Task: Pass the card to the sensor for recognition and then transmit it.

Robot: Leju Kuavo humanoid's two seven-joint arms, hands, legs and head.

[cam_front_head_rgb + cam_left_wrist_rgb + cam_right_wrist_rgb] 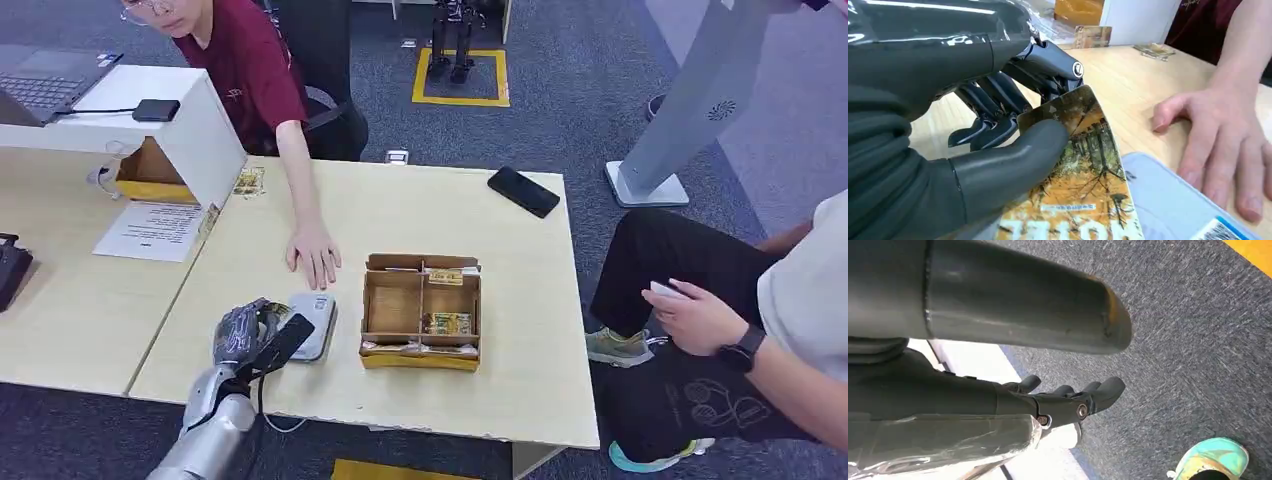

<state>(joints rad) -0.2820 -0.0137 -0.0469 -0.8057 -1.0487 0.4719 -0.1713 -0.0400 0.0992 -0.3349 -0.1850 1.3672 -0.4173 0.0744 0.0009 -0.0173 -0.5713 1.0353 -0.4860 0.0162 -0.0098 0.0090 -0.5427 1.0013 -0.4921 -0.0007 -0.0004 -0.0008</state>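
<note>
Over the sensor [312, 330], left hand's [243, 335] thumb half-hides the card [1083, 175].

Left hand [243, 335] holds a card [283, 343] over the grey sensor [312, 327], just left of the cardboard box [421, 311]; a person's hand [314, 254] rests beyond the sensor.

The light is even and bright, from above, and shadows on the table [450, 215] are soft. A white glare lies on the left hand [923, 35]. The near parts are blurred.
</note>
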